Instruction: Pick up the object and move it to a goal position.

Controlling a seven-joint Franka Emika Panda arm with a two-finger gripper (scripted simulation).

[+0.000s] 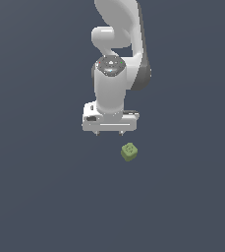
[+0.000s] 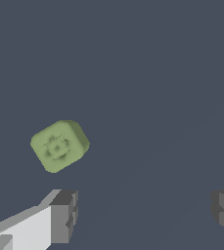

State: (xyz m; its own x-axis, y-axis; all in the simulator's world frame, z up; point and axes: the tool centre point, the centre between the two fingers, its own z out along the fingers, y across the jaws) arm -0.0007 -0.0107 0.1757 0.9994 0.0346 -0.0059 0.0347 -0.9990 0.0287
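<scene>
Exterior view: gripper (image 1: 109, 133) spread, above-left of the cube (image 1: 129, 152).
I should centre over it, match its turn, then descend.

This is a simulated test scene, not a real room: a flat, featureless slate-grey ground (image 1: 35, 197) fills both views with no walls or furniture, and the smooth white arm (image 1: 115, 59) and green cube (image 1: 129, 152) are plainly rendered, without real texture.
</scene>
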